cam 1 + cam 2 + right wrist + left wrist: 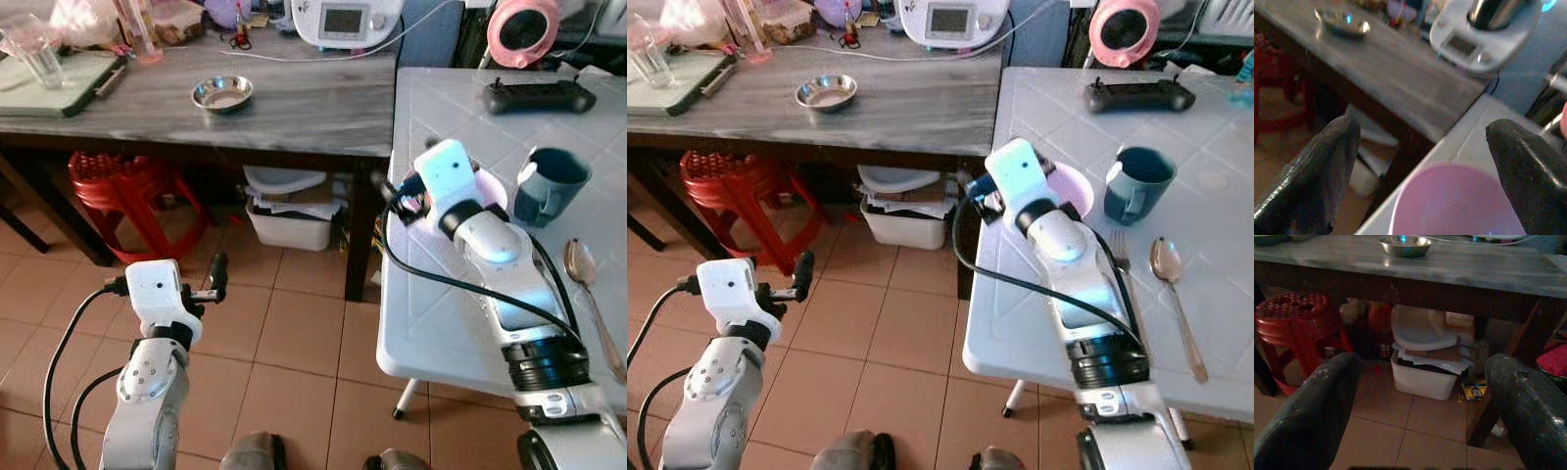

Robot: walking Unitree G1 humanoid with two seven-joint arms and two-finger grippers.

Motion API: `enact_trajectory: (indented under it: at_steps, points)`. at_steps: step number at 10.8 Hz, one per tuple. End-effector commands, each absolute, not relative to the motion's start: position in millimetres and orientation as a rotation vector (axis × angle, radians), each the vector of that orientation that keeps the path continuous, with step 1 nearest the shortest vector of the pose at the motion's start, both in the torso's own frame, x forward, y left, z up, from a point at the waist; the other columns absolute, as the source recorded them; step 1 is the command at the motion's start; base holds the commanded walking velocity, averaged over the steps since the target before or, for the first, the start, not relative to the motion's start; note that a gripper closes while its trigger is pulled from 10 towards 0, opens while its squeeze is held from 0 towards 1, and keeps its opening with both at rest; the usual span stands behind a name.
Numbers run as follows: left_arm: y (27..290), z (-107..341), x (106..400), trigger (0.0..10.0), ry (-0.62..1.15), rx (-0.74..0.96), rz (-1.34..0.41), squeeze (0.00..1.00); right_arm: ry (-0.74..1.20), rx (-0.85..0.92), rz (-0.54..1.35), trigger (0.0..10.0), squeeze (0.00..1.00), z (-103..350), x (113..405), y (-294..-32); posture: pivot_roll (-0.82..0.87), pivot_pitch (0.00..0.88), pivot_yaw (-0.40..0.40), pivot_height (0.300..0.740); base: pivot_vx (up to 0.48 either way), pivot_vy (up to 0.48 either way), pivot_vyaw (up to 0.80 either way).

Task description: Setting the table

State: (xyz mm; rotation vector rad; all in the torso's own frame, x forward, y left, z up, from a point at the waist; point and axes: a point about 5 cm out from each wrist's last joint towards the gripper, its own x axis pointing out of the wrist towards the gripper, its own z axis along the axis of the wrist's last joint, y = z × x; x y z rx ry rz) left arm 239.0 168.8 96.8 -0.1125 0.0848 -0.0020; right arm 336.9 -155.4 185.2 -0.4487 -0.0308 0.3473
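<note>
The right gripper (1420,147) hovers over the pink bowl (1073,186) at centre frame, near the left edge of the white table (1019,323); its fingers (1317,171) are spread wide and hold nothing. Right of the bowl stands a teal mug (1136,183). A fork (1120,253) and spoon (1172,284) (lying side by side) occupy the right of the frame. The left gripper (1420,396), lower left, is also wide open and empty above the tiled floor (294,343). A steel bowl (221,94) sits on the grey table (294,108), upper left.
</note>
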Motion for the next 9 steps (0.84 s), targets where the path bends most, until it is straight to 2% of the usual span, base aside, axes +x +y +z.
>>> enact_trajectory:
  at_steps: [1,3,4,5,6,9]
  points:
    - [169.3,97.7,237.8,10.0,0.091,-0.114,-0.009,0.0,0.002,-0.418,0.361,10.0,1.0,184.7,332.7,-154.0,0.02,0.067,0.07,0.74,0.0,0.0,0.0]
    - [167.3,94.9,236.3,10.0,0.109,-0.12,-0.023,0.0,0.054,-0.412,0.392,10.0,1.0,178.8,324.1,-151.3,0.01,0.071,0.074,0.74,0.0,0.0,0.0]
    - [167.1,94.6,236.7,10.0,0.112,-0.119,-0.03,0.0,0.081,-0.39,0.423,10.0,0.77,178.6,320.6,-148.4,0.01,0.071,0.072,0.74,0.0,0.0,0.0]
    - [167.1,94.1,236.9,10.0,0.114,-0.119,-0.037,0.0,0.109,-0.377,0.436,10.0,0.32,178.2,317.3,-147.6,0.01,0.071,0.071,0.74,0.0,0.0,0.0]
    - [167.0,93.6,237.2,10.0,0.118,-0.121,-0.039,0.0,0.143,-0.365,0.467,10.0,0.0,175.0,313.5,-146.9,0.0,0.072,0.07,0.74,0.0,0.0,0.0]
    - [161.5,90.0,234.6,10.0,0.14,-0.132,-0.061,0.0,0.221,-0.39,0.497,10.0,0.0,165.4,308.1,-150.8,0.0,0.073,0.065,0.74,0.0,0.0,0.0]
